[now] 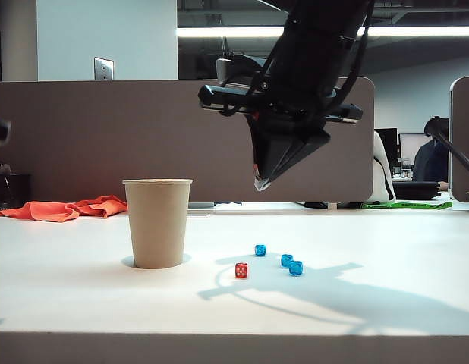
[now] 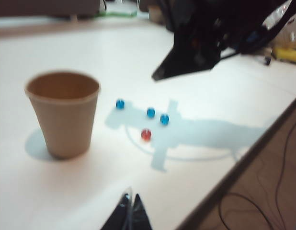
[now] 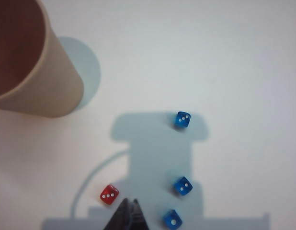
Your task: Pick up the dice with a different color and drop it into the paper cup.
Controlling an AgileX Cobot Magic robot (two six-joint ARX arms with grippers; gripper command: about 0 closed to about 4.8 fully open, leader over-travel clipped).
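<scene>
We see a translucent red die [image 3: 109,194] on the smooth white table [image 1: 83,303], just beside our clenched, empty right gripper [image 3: 129,214] hovering above; the tapered paper cup [image 1: 157,223] stands nearby; the left gripper [image 2: 129,211] is clenched too.

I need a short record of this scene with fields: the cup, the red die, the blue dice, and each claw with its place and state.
cup: paper cup, upright on the table, nothing seen inside
red die: on the table, right of the cup, apart from it, not held
blue dice: three, just right of the red die
right claw: shut, holding nothing, in the air above the dice
left claw: shut, holding nothing, far from the dice
</scene>
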